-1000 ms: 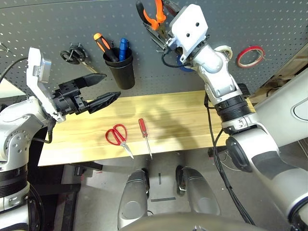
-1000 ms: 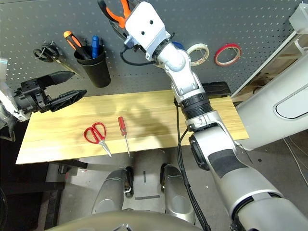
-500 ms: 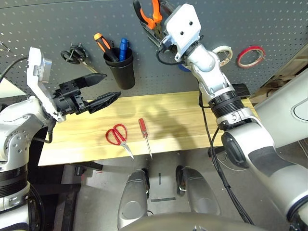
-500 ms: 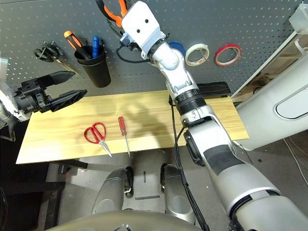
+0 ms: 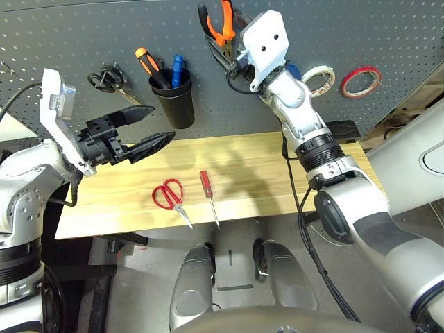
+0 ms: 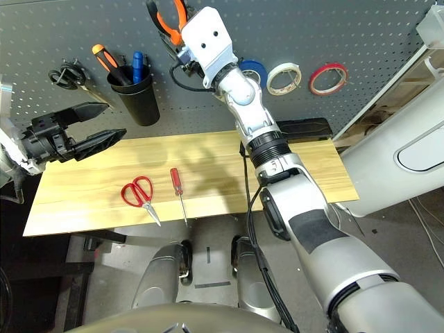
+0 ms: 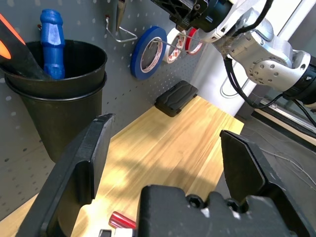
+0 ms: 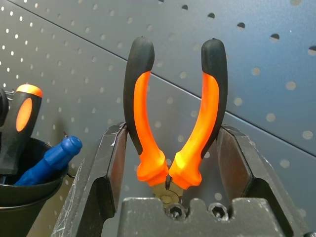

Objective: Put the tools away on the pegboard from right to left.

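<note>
A: Right wrist view: right gripper (image 8: pixel 168 148) clamped on orange-and-black-handled pliers (image 8: pixel 170 123), handles up, against dark grey perforated pegboard (image 5: pixel 83 35), top centre of frame.

B: Left gripper (image 5: pixel 142 128) spread wide, holding nothing, left of frame. Red-handled scissors (image 5: pixel 169 198) and red-handled screwdriver (image 5: pixel 207 195) on light wooden table (image 5: pixel 263 173), lower centre. Thin red tape ring (image 5: pixel 360 80) hung upper right.

The right hand (image 5: pixel 220 43), gripping the orange-and-black pliers (image 5: pixel 216 22), has drifted slightly leftward at the frame's top. Its forearm has swung left, uncovering the blue tape roll (image 6: pixel 251 70) on the pegboard (image 5: pixel 83 31).
</note>
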You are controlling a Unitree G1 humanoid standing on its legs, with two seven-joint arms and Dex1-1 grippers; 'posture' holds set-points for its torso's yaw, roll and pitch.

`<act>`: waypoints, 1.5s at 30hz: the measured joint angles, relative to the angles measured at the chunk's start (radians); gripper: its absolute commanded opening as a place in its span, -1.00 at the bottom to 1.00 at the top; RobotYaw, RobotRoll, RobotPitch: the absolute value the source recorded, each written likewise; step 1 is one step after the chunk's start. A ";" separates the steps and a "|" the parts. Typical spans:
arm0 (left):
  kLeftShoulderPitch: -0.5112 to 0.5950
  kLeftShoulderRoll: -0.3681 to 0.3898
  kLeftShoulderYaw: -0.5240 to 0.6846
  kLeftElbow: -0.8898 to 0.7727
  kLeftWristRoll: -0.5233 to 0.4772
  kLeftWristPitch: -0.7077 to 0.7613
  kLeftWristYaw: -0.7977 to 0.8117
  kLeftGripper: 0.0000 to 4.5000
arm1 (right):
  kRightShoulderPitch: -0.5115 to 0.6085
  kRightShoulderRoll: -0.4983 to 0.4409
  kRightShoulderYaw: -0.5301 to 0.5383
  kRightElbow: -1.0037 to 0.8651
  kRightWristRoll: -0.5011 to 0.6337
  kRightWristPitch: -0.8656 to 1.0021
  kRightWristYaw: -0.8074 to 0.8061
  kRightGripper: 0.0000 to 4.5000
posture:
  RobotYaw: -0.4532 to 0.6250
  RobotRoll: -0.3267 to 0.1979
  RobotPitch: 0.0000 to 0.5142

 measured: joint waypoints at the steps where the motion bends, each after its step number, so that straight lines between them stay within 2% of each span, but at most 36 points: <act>1: 0.000 -0.003 0.000 -0.002 -0.001 0.000 0.003 1.00 | -0.006 0.001 -0.003 0.015 0.000 -0.005 -0.003 0.35 | -0.05 0.25 -0.52; 22: 0.012 -0.028 -0.008 -0.033 -0.010 0.003 0.032 1.00 | -0.032 0.031 -0.050 0.251 0.019 -0.045 -0.027 0.35 | -0.03 0.25 -0.52; 26: 0.014 -0.030 -0.009 -0.037 -0.011 0.003 0.033 1.00 | -0.035 0.031 -0.057 0.261 0.024 -0.045 -0.028 0.91 | -0.03 0.25 -0.52; 27: 0.014 -0.031 -0.009 -0.037 -0.010 0.003 0.034 1.00 | -0.037 0.030 -0.062 0.261 0.025 -0.045 -0.027 0.99 | -0.04 0.25 -0.52; 30: 0.014 -0.037 -0.015 -0.037 -0.009 0.003 0.047 1.00 | -0.037 0.025 -0.068 0.243 0.037 -0.045 -0.012 0.99 | -0.05 0.25 -0.53; 35: 0.011 -0.043 -0.039 -0.033 0.008 0.003 0.068 1.00 | 0.006 -0.003 -0.080 0.061 0.086 -0.007 0.076 0.99 | -0.07 0.25 -0.53; 38: 0.006 -0.046 -0.048 -0.030 0.011 0.003 0.071 1.00 | 0.088 -0.056 -0.081 -0.130 0.134 0.092 0.153 0.99 | -0.10 0.25 -0.54; 45: 0.005 -0.068 -0.089 -0.028 0.028 -0.003 0.066 1.00 | 0.300 -0.270 -0.085 -0.628 0.317 0.504 0.347 0.99 | -0.17 0.25 -0.58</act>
